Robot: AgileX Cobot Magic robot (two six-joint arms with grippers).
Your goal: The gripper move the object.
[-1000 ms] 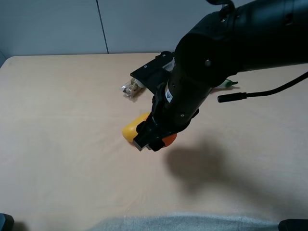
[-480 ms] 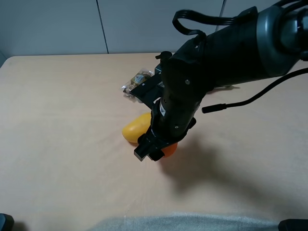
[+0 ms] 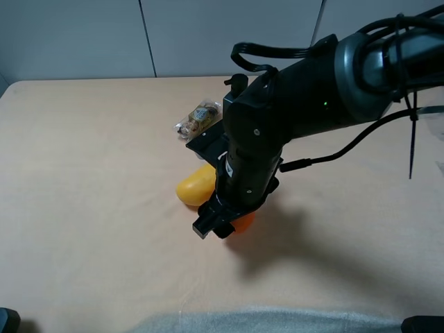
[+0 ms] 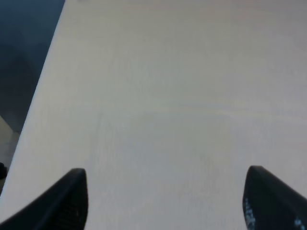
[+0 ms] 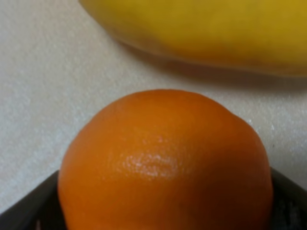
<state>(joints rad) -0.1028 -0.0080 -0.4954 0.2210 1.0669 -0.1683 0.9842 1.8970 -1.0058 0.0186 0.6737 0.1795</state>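
Note:
The bright orange fruit (image 3: 245,222) shows only as a sliver under my right gripper (image 3: 220,226), low over the tan table (image 3: 83,180). In the right wrist view the orange fruit (image 5: 163,163) fills the lower middle of the frame, with a black jaw touching it on each side. The right gripper is shut on it. My left gripper (image 4: 165,196) is open and empty over bare table near an edge; it is not seen in the exterior view.
An oblong yellow fruit (image 3: 196,186) lies just beside the orange, also in the right wrist view (image 5: 201,28). A clear snack packet (image 3: 198,116) lies behind. A grey cloth (image 3: 263,320) lies at the front edge.
My right gripper has moved down and slightly toward the front with the orange fruit in it; its shadow has closed in. The yellow fruit has not moved.

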